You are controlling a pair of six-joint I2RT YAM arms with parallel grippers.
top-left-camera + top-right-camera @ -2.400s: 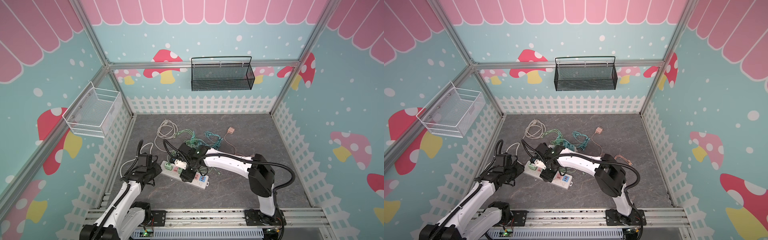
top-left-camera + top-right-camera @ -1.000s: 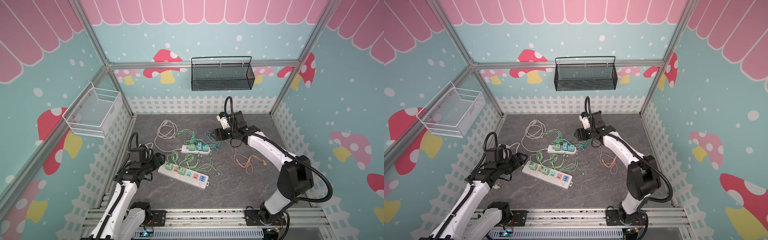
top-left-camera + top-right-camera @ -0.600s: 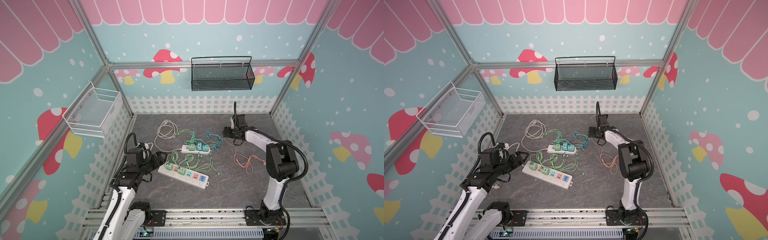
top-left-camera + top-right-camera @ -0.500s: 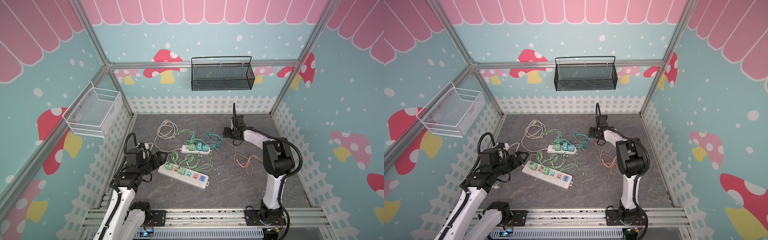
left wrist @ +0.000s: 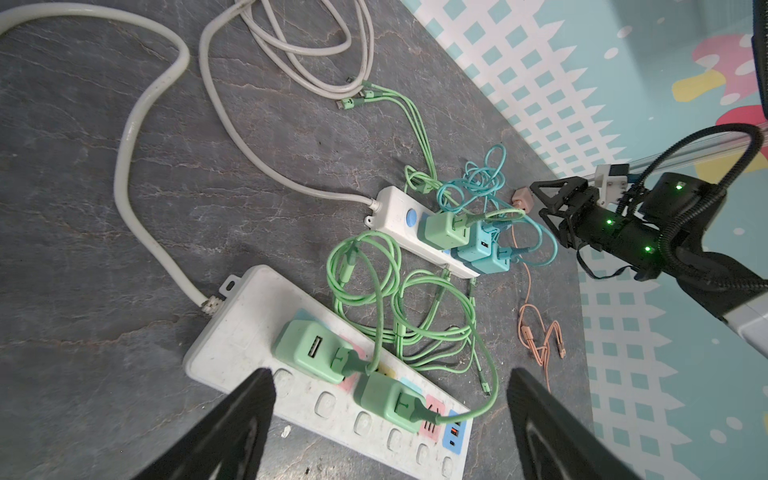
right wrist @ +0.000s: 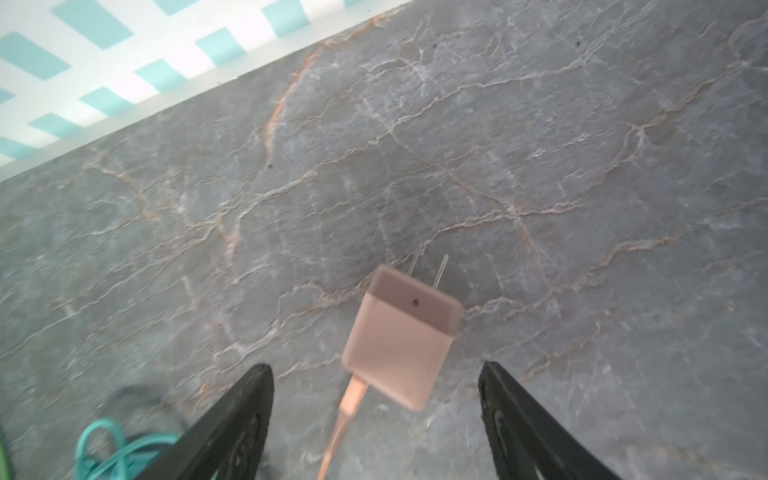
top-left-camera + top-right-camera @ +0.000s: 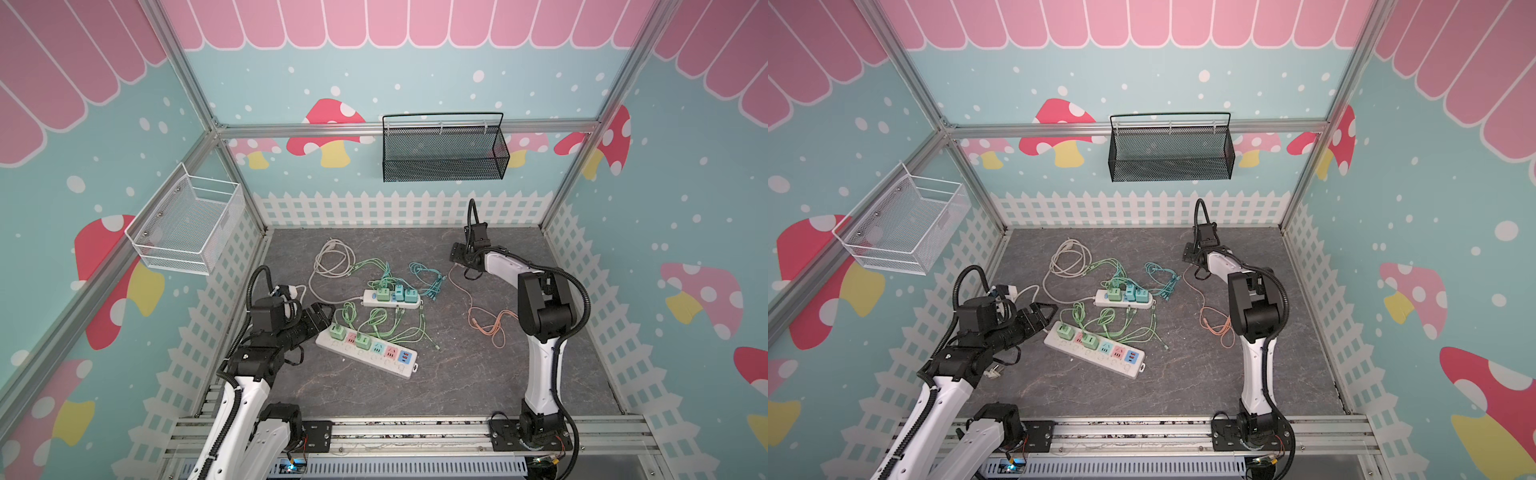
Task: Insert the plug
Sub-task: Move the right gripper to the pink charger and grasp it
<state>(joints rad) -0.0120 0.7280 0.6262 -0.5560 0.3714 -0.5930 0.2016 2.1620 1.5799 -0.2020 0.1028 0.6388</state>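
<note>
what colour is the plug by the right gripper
Pale pink plug, clearest in the right wrist view.

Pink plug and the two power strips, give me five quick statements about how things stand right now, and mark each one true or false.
1. The pink charger plug lies on the table, held by neither hand. True.
2. The right hand is shut. False: its jaws stand open, one on each side of the plug, not touching it.
3. The long power strip has two green chargers plugged in. True.
4. The short power strip has nothing plugged in. False: it carries one green and two blue chargers.
5. The left hand grips a green charger. False: it is open and empty, by the long strip's cord end.
</note>
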